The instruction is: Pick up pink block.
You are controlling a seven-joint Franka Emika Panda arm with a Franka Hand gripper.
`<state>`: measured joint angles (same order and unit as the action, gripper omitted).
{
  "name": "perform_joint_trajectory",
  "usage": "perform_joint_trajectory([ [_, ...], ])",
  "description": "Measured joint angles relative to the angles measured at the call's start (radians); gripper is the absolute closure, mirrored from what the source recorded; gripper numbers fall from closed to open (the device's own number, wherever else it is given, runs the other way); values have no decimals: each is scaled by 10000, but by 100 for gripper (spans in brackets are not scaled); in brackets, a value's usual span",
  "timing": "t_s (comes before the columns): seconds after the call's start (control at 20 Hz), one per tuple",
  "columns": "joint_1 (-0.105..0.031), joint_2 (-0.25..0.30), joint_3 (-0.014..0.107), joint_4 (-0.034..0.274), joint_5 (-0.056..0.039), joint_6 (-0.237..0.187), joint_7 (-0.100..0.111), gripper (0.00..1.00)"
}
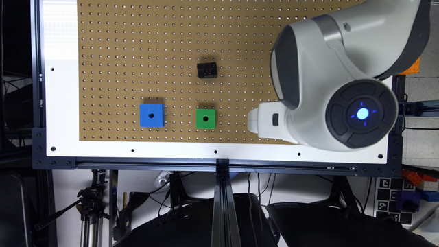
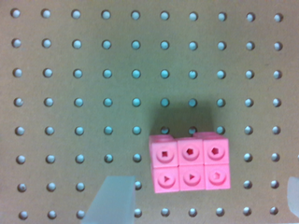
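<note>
Brown pegboard surface point(image 2: 60, 116) carries the pink block point(image 2: 189, 163), lying flat between the spread fingertips point(image 2: 114, 200) of the open hand point(image 2: 201, 200) poised above; approach looks under way, with descent and closing next.

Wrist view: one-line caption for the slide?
Wrist camera looks down on the pink block lying flat on the pegboard, between the open gripper's fingertips.
</note>
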<state>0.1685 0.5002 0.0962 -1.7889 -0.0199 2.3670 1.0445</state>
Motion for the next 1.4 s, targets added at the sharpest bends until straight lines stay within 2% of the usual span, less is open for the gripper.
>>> perform_joint_trajectory([
  [0.15, 4, 120, -6, 7, -2, 32, 0, 0],
  [0.35, 8, 594, -6, 24, -23, 389, 0, 0],
  [0.6, 16, 856, -6, 127, -28, 467, 0, 0],
  [0.7, 19, 1058, -6, 148, -36, 625, 0, 0],
  [1.0, 172, 1392, 40, 483, -37, 730, 59, 0],
  [1.15, 184, 1512, 39, 517, -37, 756, 60, 0],
  [1.4, 184, 1980, 35, 547, -40, 1151, 60, 0],
])
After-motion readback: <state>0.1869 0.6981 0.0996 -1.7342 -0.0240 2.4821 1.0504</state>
